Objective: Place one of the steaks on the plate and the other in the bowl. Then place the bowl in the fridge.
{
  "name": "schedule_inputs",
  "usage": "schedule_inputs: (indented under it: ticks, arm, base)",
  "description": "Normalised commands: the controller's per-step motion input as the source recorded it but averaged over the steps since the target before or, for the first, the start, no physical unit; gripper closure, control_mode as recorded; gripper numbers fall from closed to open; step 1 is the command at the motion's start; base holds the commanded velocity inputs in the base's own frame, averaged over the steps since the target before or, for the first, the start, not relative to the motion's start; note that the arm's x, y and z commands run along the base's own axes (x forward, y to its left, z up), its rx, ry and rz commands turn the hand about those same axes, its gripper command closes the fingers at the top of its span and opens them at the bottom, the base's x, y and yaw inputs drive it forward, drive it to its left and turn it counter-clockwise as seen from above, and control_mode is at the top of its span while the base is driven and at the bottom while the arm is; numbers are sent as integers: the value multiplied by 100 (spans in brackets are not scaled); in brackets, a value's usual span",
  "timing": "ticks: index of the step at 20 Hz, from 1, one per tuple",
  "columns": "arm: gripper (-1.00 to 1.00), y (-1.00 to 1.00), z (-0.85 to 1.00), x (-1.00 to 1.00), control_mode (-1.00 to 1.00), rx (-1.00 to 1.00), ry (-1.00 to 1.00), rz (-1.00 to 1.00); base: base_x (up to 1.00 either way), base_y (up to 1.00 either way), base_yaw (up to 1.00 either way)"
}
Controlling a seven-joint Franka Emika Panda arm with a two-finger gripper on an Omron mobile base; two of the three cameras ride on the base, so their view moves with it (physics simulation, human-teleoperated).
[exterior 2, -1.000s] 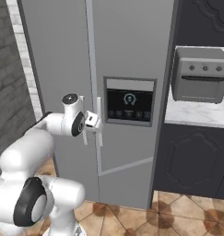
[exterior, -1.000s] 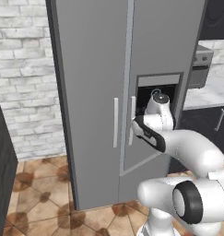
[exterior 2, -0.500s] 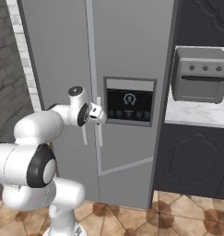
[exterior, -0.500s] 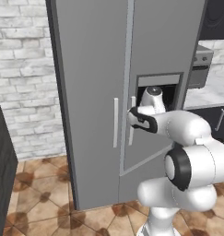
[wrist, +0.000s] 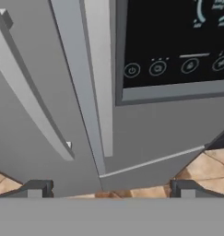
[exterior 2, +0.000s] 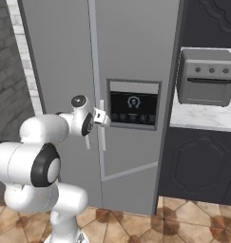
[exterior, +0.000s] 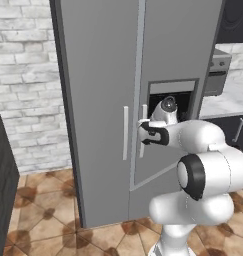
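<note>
Fridge (exterior: 98, 100) dead ahead of the pincer, both doors shut as far as we can see; it's the only task item we can place. Pincer (exterior 2: 103, 117) is up against the fridge front at handle height, fingers (wrist: 35, 188) spread to full width, nothing between them. Right-door handle (wrist: 100, 73) runs just beyond the tips, roughly centred betw. them in hand view; left-door handle (wrist: 30, 97) off to one side, slanting away. Door seam (wrist: 76, 87) sits betw. the two bars. Dispenser panel (exterior 2: 133, 104) just to the far side of the right handle. Risks, our read: (1) jaws close w/ bar not fully inside → tips pinch the edge, slip off on the pull, door stays shut. (2) Drift sideways → tips straddle the seam or hit the door face, no grip at all. (3) Bar is smooth and narrow → a straight pull instead of an arc about the hinge could strip the grip. (4) Base parked close → door swing may foul the arm's elbow (exterior: 203, 172). Oven (exterior 2: 207, 78) on counter (exterior 2: 202, 118) well clear, no concern.
</note>
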Motion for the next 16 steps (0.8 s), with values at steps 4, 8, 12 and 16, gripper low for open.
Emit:
schedule_inputs:
  ticks: [4, 8, 12, 16]
  arm:
    - [-100, 0, 0, 7, -100, 0, 0, 0]
    - [-100, 0, -7, 29, -100, 0, -5, 0]
    - [-100, 0, -8, 36, -100, 0, -4, 0]
    - [-100, 0, 0, 44, -100, 0, 0, 0]
  base:
    - [0, 0, 0]
    - [0, 0, 0]
    - [0, 0, 0]
    - [0, 0, 0]
